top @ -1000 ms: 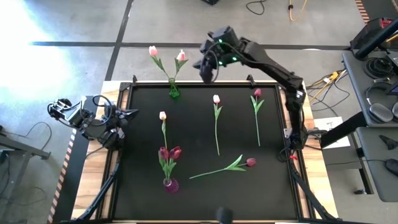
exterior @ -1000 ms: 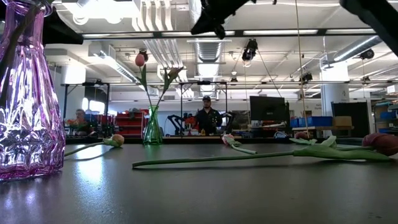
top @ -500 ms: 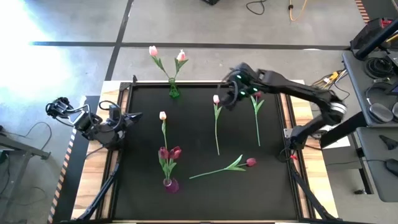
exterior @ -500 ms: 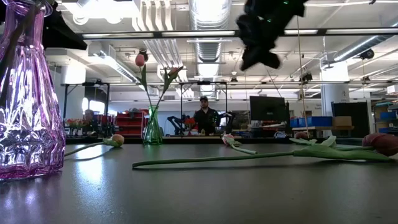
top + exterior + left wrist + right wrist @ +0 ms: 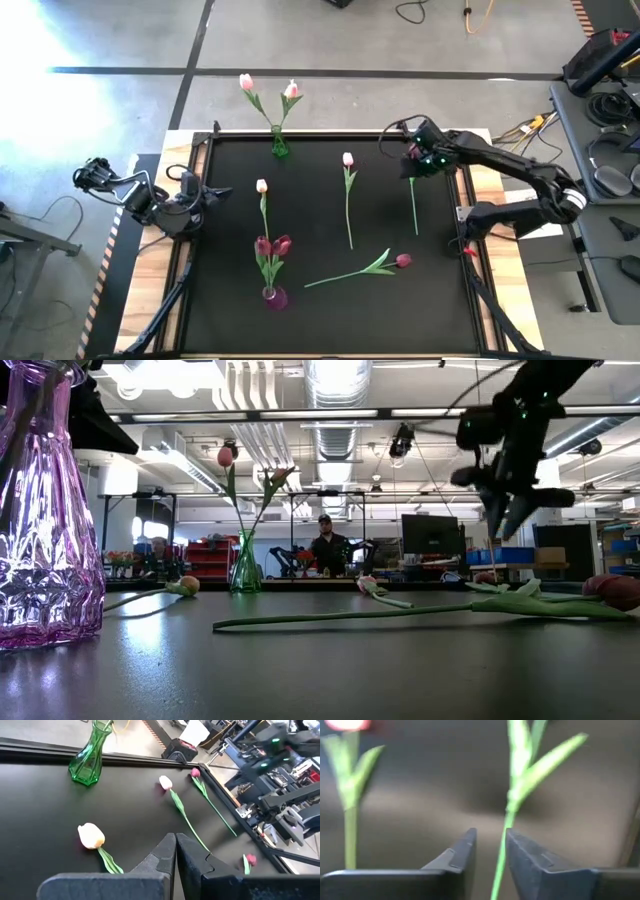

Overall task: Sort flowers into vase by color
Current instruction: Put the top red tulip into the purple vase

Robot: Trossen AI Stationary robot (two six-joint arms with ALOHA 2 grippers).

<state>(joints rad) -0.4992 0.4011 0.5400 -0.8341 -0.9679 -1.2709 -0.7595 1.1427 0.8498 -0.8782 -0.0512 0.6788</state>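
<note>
A dark red tulip [image 5: 413,190] lies flat near the right edge of the black bench [image 5: 230,320]. The right claw [image 5: 415,160] hovers over its head, fingers slightly open with the stem between them. The left claw [image 5: 205,191] waits closed at the left edge. No writing is readable.
</note>
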